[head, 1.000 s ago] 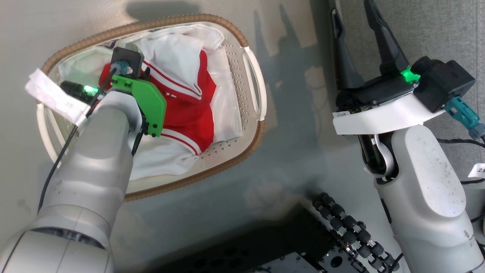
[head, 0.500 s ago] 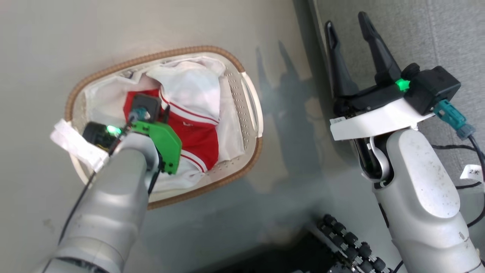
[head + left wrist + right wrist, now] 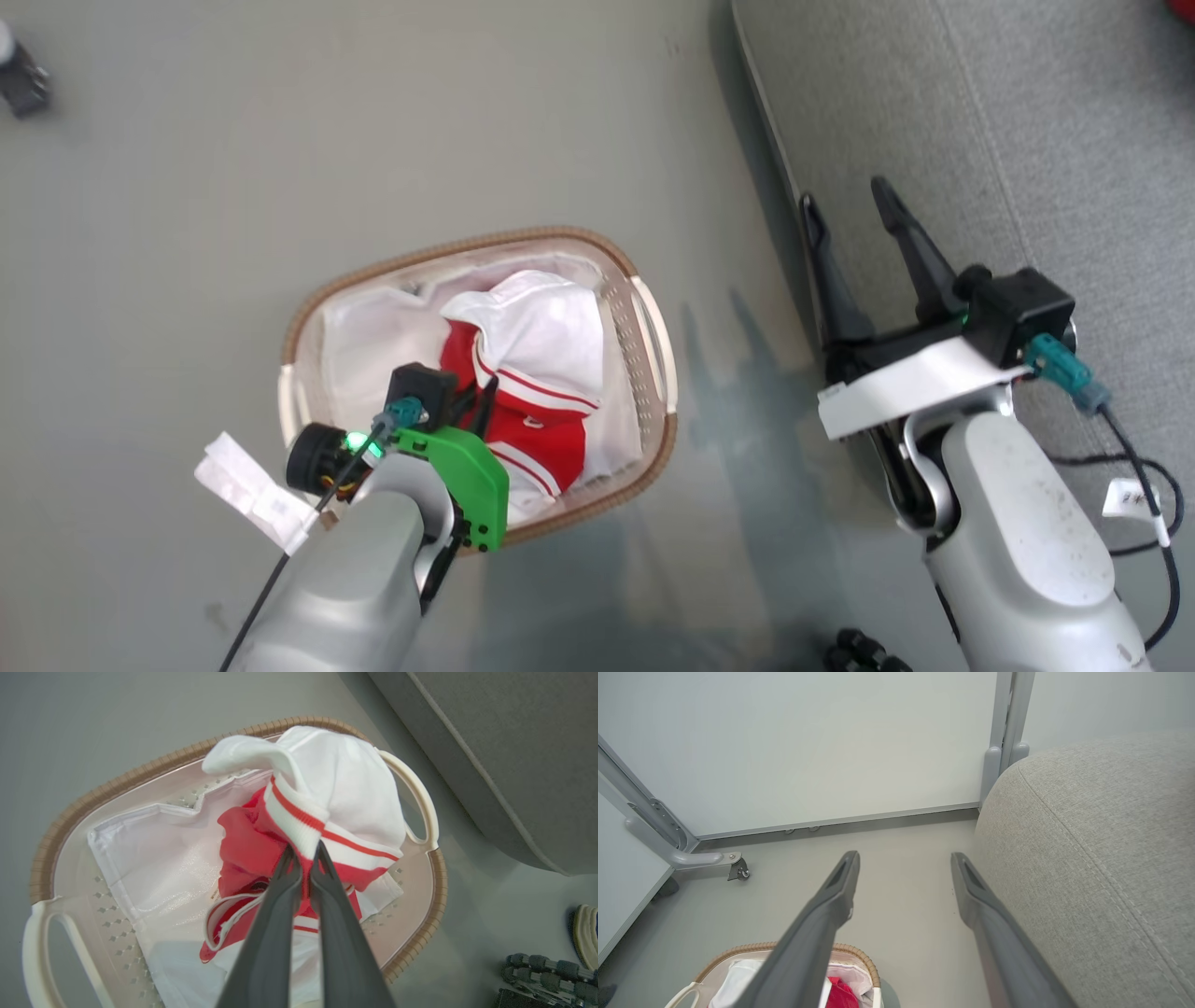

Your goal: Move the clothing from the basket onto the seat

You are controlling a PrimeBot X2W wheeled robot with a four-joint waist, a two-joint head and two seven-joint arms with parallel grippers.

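While the clothing [image 3: 247, 844] is pinched at its red-and-white striped trim by the left gripper [image 3: 304, 855], fingers squeezed together on the fabric, it's all still in the basket [image 3: 140, 767], bunched up over the white liner [image 3: 154, 858]. The left wrist view is the one that shows the pinch. From the head you mostly get the green wrist bracket and a sliver of dark finger, so you couldn't judge the grip from there. The basket sits on the floor [image 3: 280, 140], just beside the seat [image 3: 1027, 140] but not touching it. The right gripper [image 3: 845, 196] hangs over the seat's edge with its fingers spread wide and nothing between them. Its own wrist view adds a pale wall [image 3: 831, 742] and a small caster [image 3: 738, 870] further back.

Compared with a second ago, the head camera has pulled back, so the basket looks smaller and there's more floor and seat in frame. The left wrist is now at the basket's near rim instead of deep inside, and the white panel is drawn up into a peak rather than lying flatter. The right gripper is spread the same as before.

The fingers hide the lower folds, so I can't tell how much has lifted off the liner. There's pale print on the fabric, too small to read
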